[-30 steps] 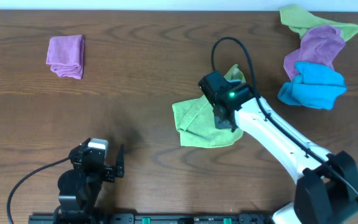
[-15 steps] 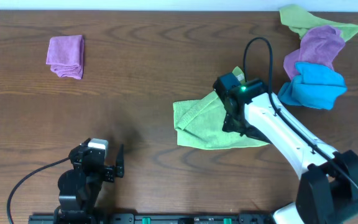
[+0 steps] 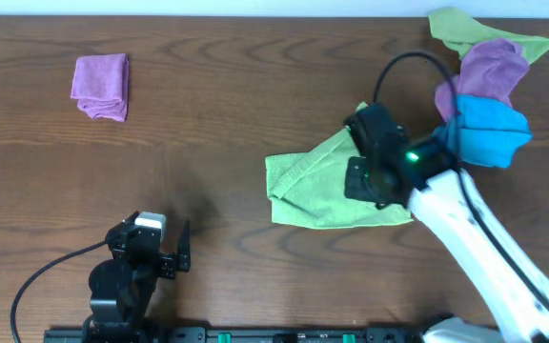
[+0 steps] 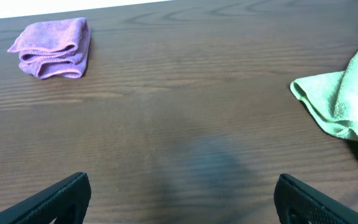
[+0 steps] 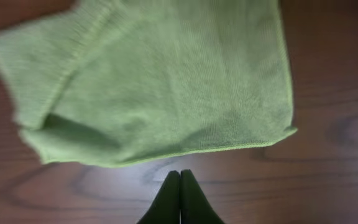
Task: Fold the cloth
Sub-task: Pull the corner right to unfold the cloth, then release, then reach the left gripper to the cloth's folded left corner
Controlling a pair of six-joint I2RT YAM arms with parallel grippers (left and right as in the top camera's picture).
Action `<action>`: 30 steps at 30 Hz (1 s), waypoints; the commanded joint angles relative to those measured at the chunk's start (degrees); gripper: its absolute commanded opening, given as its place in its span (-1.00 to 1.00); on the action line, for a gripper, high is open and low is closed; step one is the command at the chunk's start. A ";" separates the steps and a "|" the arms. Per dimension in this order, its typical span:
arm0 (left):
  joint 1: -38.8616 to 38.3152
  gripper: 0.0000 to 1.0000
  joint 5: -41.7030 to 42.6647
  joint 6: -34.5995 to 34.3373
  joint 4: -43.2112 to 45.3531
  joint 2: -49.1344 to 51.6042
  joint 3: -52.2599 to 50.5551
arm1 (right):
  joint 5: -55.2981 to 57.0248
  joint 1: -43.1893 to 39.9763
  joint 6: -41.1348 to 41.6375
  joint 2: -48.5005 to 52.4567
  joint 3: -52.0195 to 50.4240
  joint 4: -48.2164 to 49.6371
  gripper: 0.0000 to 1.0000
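The lime-green cloth [image 3: 305, 186] lies partly folded on the wood table right of centre, with its left edge doubled over. It fills the top of the right wrist view [image 5: 160, 74] and shows at the right edge of the left wrist view [image 4: 347, 99]. Its white tag is not visible. My right gripper [image 5: 180, 177] is shut and empty, its tips over bare wood just off the cloth's near edge. In the overhead view the right gripper [image 3: 362, 179] hovers over the cloth's right part. My left gripper [image 4: 182, 199] is open and empty, parked at the front left [image 3: 181, 250].
A small folded purple cloth [image 3: 101, 86] lies at the back left and also shows in the left wrist view [image 4: 51, 46]. A bunch of olive-green [image 3: 465, 30], purple [image 3: 494, 67] and blue cloths [image 3: 484, 129] sits at the back right, close to the right arm.
My right arm has moved right, drawing the cloth's right edge out wider. The cloth now lies flat and the shut fingers hold nothing. The left arm has not moved.
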 commanded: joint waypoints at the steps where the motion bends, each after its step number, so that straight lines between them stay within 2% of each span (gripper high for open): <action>1: -0.17 0.91 5.73 -3.45 0.37 -0.35 -1.05 | -1.90 -0.09 -3.74 -5.29 0.13 -1.01 -0.97; 6: -0.17 0.91 35.74 -21.29 1.55 -0.35 -1.05 | -7.26 -0.09 -5.77 -13.84 0.13 -2.29 -0.97; 8: -0.17 0.91 37.81 -22.82 2.40 -0.35 -1.05 | -8.83 -0.09 -6.12 -16.22 0.13 -2.47 -0.97; 13: -0.17 0.91 40.48 -42.60 3.58 -0.37 -1.05 | -9.42 -0.09 -6.05 -19.98 0.13 -3.19 -0.97; 14: -0.17 0.91 40.11 -44.68 3.78 -0.35 -1.05 | -9.44 -0.09 -6.05 -20.35 0.13 -3.37 -0.97; 18: -0.17 0.91 38.21 -47.60 7.26 -0.35 -1.05 | -12.72 -0.09 -6.08 -21.20 0.13 -3.50 -0.97; 21: -0.24 0.91 40.76 -47.60 13.14 -0.35 -1.05 | -13.88 -0.09 -6.08 -21.24 0.13 -3.93 -0.97; 24: -0.55 0.92 41.83 -47.76 14.51 0.09 -1.05 | -14.08 -0.09 -6.08 -21.33 0.13 -3.26 -0.97; 28: -1.70 0.92 39.15 -46.66 16.09 3.80 -1.05 | -14.05 -0.11 -6.10 -21.64 0.13 -0.28 -0.97; 30: -2.60 0.98 38.53 -45.70 18.14 6.64 -1.01 | -14.05 -0.15 -6.10 -21.79 0.13 0.98 -0.97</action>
